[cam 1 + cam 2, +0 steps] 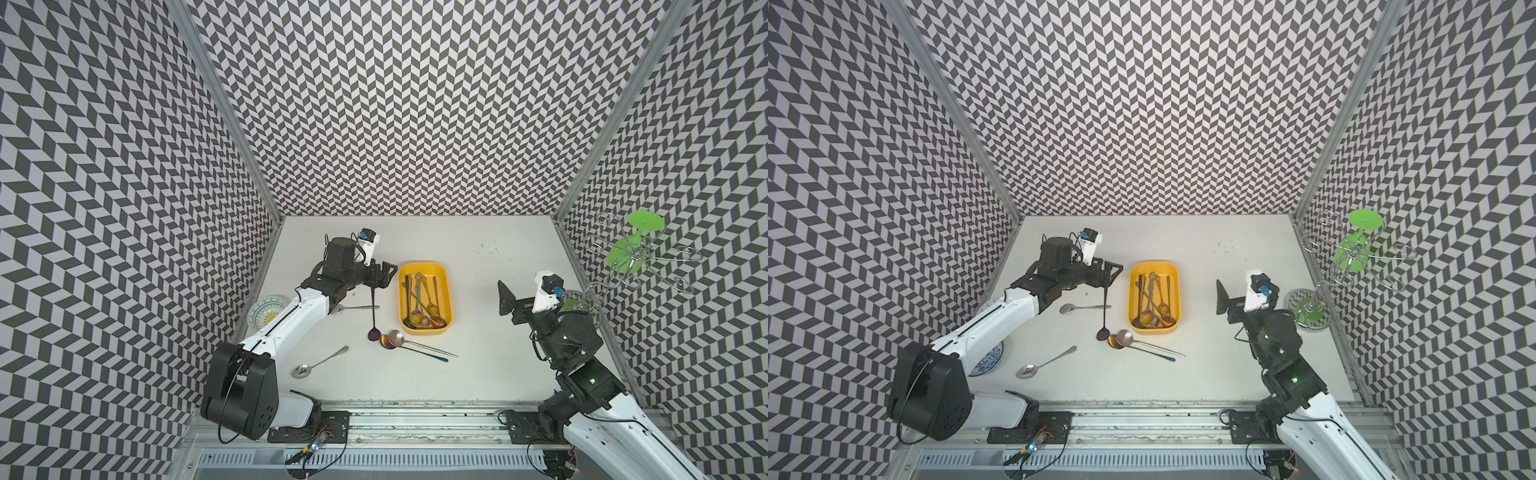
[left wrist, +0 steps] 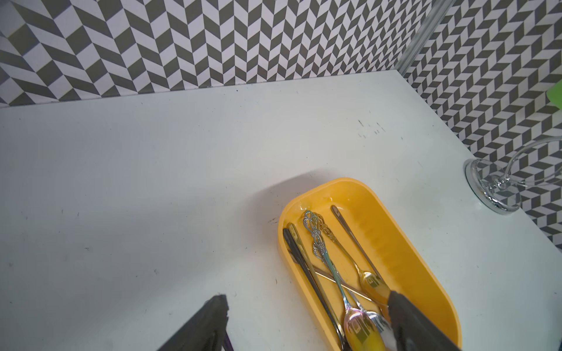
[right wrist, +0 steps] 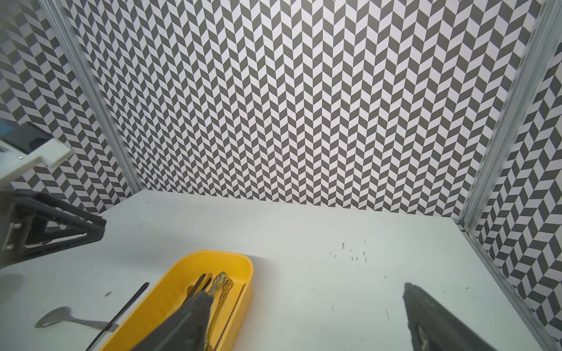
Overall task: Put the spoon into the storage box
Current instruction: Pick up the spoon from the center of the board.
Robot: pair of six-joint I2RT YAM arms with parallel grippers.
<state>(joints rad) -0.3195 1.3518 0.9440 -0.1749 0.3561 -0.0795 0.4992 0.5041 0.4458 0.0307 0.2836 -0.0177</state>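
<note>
The yellow storage box [image 1: 447, 291] [image 1: 1173, 291] [image 2: 395, 243] [image 3: 179, 282] sits mid-table with several spoons lying in it. To its left a dark purple spoon [image 1: 373, 316] [image 1: 1104, 316] [image 3: 121, 313] lies on the table, its handle end under my left gripper [image 1: 384, 275] [image 1: 1111, 272] [image 2: 307, 299]. That gripper is open, and only a purple sliver shows beside one finger in the left wrist view. My right gripper [image 1: 509, 299] [image 1: 1223, 299] [image 3: 305, 293] hangs open and empty to the right of the box.
More spoons lie loose: a silver one [image 1: 318, 363] near the front, another [image 1: 357, 308] crossed by the purple spoon's handle, and two [image 1: 409, 344] crossing in front of the box. A patterned plate [image 1: 266, 309] lies beside the left arm. A wire rack with a green glass [image 1: 636, 249] stands far right.
</note>
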